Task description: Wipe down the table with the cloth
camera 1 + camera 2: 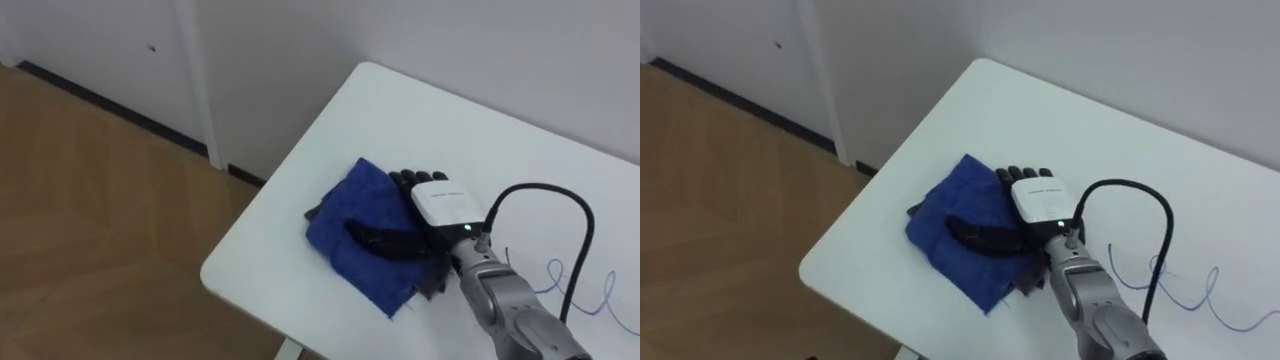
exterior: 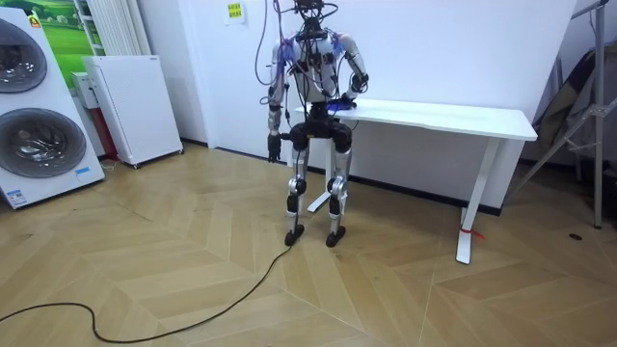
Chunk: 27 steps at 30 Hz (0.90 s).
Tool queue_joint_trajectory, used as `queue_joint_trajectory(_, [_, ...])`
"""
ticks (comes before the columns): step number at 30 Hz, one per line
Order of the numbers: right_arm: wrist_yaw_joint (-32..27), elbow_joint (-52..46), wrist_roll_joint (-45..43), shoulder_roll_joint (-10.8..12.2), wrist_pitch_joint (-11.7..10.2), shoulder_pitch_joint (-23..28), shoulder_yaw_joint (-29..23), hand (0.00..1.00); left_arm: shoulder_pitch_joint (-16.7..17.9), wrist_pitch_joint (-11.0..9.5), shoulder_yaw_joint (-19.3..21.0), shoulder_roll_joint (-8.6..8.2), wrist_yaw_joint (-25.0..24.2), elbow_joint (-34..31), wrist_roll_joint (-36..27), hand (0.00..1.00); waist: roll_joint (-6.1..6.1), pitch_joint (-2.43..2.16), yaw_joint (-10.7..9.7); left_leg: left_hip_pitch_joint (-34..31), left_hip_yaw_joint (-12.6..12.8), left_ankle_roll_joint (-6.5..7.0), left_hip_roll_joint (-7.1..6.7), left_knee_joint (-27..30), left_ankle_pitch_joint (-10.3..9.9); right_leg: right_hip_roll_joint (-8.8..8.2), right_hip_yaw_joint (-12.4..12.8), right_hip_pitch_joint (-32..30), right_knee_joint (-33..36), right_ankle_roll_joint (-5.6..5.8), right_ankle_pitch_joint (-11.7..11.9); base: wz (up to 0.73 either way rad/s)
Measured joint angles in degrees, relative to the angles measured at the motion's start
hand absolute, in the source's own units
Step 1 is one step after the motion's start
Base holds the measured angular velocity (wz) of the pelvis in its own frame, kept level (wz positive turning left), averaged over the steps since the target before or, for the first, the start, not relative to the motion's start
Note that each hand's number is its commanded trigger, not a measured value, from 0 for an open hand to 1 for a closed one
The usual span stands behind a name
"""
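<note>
Both eye views look steeply down from the robot's head, close over the left end of the bench (image 1: pixel 400 110), with the floor (image 1: pixel 90 200) and the wall (image 1: pixel 450 40) past its edges. They differ only by a slight sideways offset. The room view stands well off on the floor, facing the wall, and takes in the whole bench and robot. All three share that bench end, where the right hand (image 1: pixel 440 205) rests.

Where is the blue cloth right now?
In the left eye view the blue cloth lies flat on the white table, near the table's left corner and front edge. The right hand rests open on top of it.
</note>
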Motion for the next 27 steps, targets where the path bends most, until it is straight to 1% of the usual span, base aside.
queue_joint_trajectory(1, [-0.07,0.44,-0.01,0.04,-0.03,0.05,0.0,0.0,0.01,0.0,-0.07,-0.07,0.0,0.06,0.01,0.0,0.07,0.03,0.01,-0.01,0.74,0.11,0.04,0.04,0.0,-0.02,0.01,0.0,0.03,-0.02,-0.02,0.0])
queue_joint_trajectory(4, [-0.16,0.99,-0.01,0.04,0.35,0.07,-0.04,0.0,0.08,0.01,-0.08,-0.06,0.0,0.09,0.03,0.0,0.2,-0.01,0.14,-0.04,1.34,0.27,0.05,0.21,-0.02,-0.02,0.22,0.01,0.1,0.01,-0.09,0.0])
queue_joint_trajectory(8, [-0.93,1.01,0.09,0.03,0.36,0.68,-0.04,0.0,0.11,0.08,-0.21,-0.09,0.0,0.19,0.03,0.0,0.26,-0.08,0.19,-0.11,1.33,0.4,0.06,0.46,-0.1,0.03,0.2,0.16,0.18,0.0,-0.08,0.01])
queue_joint_trajectory(11, [-1.34,0.98,0.07,0.03,0.22,0.74,-0.03,0.0,0.1,0.1,-0.28,-0.1,0.0,0.18,0.04,0.0,0.41,-0.24,0.14,-0.19,1.37,0.4,0.06,0.46,-0.1,0.05,0.2,0.11,0.17,0.0,-0.07,0.0])
queue_joint_trajectory(13, [-1.39,0.31,-0.01,0.02,0.21,1.32,-0.04,0.0,0.1,0.16,-0.13,-0.11,-0.01,0.19,0.04,0.0,0.37,-0.46,0.15,-0.14,1.66,0.4,0.07,0.55,-0.1,0.05,0.34,0.13,0.18,-0.01,-0.07,-0.02])
queue_joint_trajectory(19, [-1.22,-2.07,-0.08,0.0,-0.25,2.78,0.24,0.0,-0.23,-0.09,-0.2,-0.1,0.01,0.23,-0.1,0.0,0.36,-0.51,-0.06,0.0,2.98,0.4,0.07,0.74,-0.1,0.05,1.15,0.08,0.07,-0.01,-0.07,-0.07])
queue_joint_trajectory(20, [-1.22,-2.11,-0.1,0.0,-0.28,2.78,0.27,0.19,-0.23,-0.13,-0.3,-0.11,0.01,0.24,-0.1,0.0,0.36,-0.51,-0.02,-0.01,3.28,0.4,0.09,0.75,-0.1,0.08,1.3,-0.01,0.07,-0.01,-0.07,-0.09])
queue_joint_trajectory(21, [-1.22,-2.17,-0.09,0.0,-0.31,2.78,0.27,0.73,-0.25,-0.36,-0.31,-0.14,0.01,0.4,-0.11,0.0,0.26,-0.55,-0.07,-0.01,3.53,0.4,0.1,0.74,-0.1,0.07,1.38,-0.04,0.09,-0.01,-0.07,-0.05])
queue_joint_trajectory(22, [-1.22,-2.17,-0.09,0.0,-0.35,2.82,0.28,0.82,-0.26,-0.42,-0.31,-0.13,0.01,0.43,-0.1,0.0,0.27,-0.51,-0.11,-0.02,3.56,0.4,0.09,0.73,-0.1,0.06,1.38,-0.04,0.09,-0.01,-0.07,0.0])
queue_joint_trajectory(23, [-1.22,-2.17,-0.09,0.0,-0.33,2.82,0.28,1.0,-0.3,-0.43,-0.32,-0.13,0.01,0.43,-0.09,0.0,0.25,-0.48,-0.14,0.0,3.58,0.4,0.09,0.73,-0.1,0.06,1.45,-0.06,0.09,-0.01,-0.07,0.0])
queue_joint_trajectory(27, [-3.56,-2.56,-0.09,0.0,-0.34,2.71,0.21,1.0,-0.33,-0.56,-0.55,-0.11,0.01,0.88,-0.2,0.0,-0.16,-0.44,-0.2,0.26,3.64,0.4,0.09,0.72,-0.1,0.06,1.52,0.11,0.1,0.0,-0.07,0.0])
